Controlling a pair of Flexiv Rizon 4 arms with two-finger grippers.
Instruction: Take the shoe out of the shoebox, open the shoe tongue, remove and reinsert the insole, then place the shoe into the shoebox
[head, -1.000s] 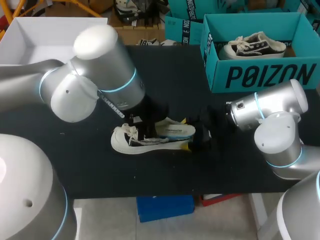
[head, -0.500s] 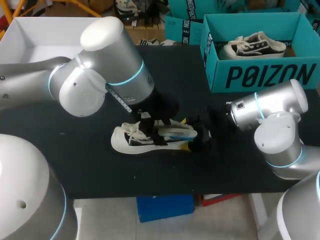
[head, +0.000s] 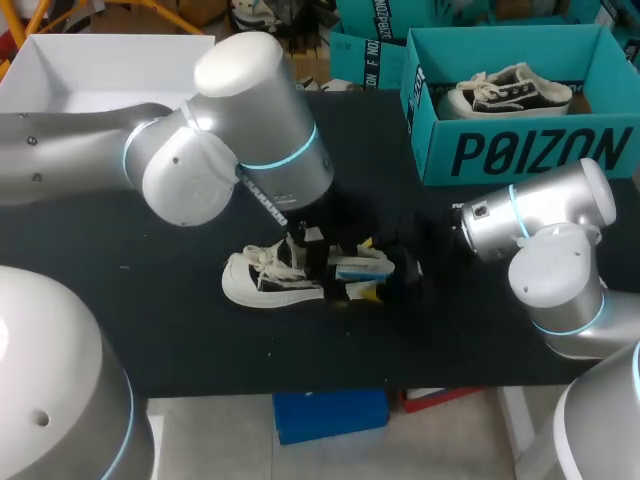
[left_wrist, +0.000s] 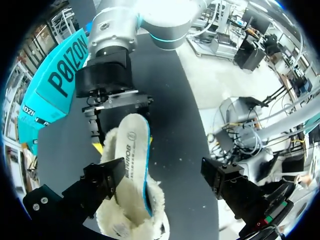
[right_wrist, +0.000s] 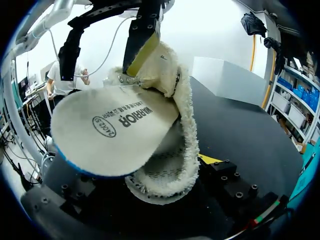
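shoe (head: 262, 282) sits out of the shoebox (head: 520, 150), on the black table (head: 180, 330) in the middle of the head view, so the first step is done. the insole (head: 358, 264) stands partly out of the heel opening, lifted clear of the fleece lining. whether it is on its way out or back in, i cannot tell. seating it and boxing the shoe are left.

the shoe's long axis runs left to right across the frame, with the laced toe at the left and the heel at the right. the right gripper (head: 372, 268) looks clamped on the heel from both sides. the left gripper (left_wrist: 162, 175) is spread wide, with one finger against the shoe and the other over bare table.
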